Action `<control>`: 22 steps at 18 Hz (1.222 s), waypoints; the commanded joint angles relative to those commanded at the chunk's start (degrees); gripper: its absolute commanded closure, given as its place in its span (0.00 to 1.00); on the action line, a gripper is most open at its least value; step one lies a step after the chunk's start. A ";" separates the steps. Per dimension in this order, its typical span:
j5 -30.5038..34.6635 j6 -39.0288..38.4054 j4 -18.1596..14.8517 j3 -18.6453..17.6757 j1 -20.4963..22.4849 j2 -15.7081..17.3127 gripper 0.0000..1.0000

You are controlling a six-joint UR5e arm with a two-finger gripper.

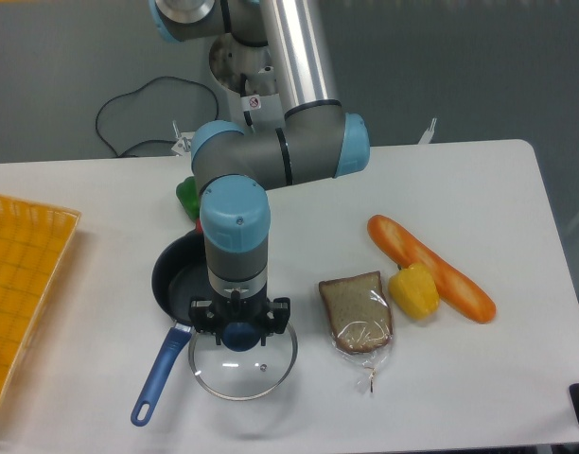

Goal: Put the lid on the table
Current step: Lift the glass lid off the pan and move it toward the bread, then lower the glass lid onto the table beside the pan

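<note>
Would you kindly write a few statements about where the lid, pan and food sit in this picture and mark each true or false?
1. The gripper holds the lid by its blue knob. True.
2. The lid fully covers the pan. False: it is off toward the front and overlaps only the pan's near edge.
3. The wrapped bread slice lies right of the lid. True.
4. The yellow pepper sits in the orange tray. False: it is on the table, touching the baguette.
5. The pan's handle points toward the robot's base. False: it points to the table's front edge.
</note>
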 joint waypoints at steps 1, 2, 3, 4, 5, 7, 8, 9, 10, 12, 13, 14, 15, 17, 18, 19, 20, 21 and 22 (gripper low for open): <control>-0.18 -0.09 0.09 0.09 0.09 -0.09 0.51; -0.18 -0.26 0.00 0.09 0.52 -0.09 0.51; -0.35 -0.35 0.00 0.09 0.88 -0.09 0.51; -0.62 -0.53 0.00 0.18 0.97 0.00 0.51; -0.71 -0.53 0.00 0.26 1.14 0.00 0.51; -0.79 -1.14 0.00 0.27 1.23 -0.18 0.51; -0.71 -2.80 0.00 0.44 1.23 -0.44 0.51; -0.71 -4.38 0.00 0.62 1.41 -0.70 0.51; -0.71 -5.09 0.00 0.79 1.67 -0.88 0.51; -0.71 -5.27 0.09 0.88 1.76 -0.88 0.51; -0.71 -5.27 0.09 0.88 1.76 -0.97 0.51; -0.71 -5.27 0.09 0.88 1.93 -0.97 0.51; -0.62 -5.45 0.09 1.05 2.02 -1.32 0.51; -0.36 -5.45 0.09 1.23 2.20 -1.76 0.51; -0.44 -5.45 0.09 1.23 2.46 -1.58 0.51; -0.53 -5.45 0.09 1.41 2.55 -1.58 0.51; -0.53 -5.45 0.09 1.41 2.55 -1.67 0.51; -0.53 -5.36 0.09 1.41 2.55 -1.76 0.51; -0.53 -5.28 0.09 1.41 2.55 -1.85 0.51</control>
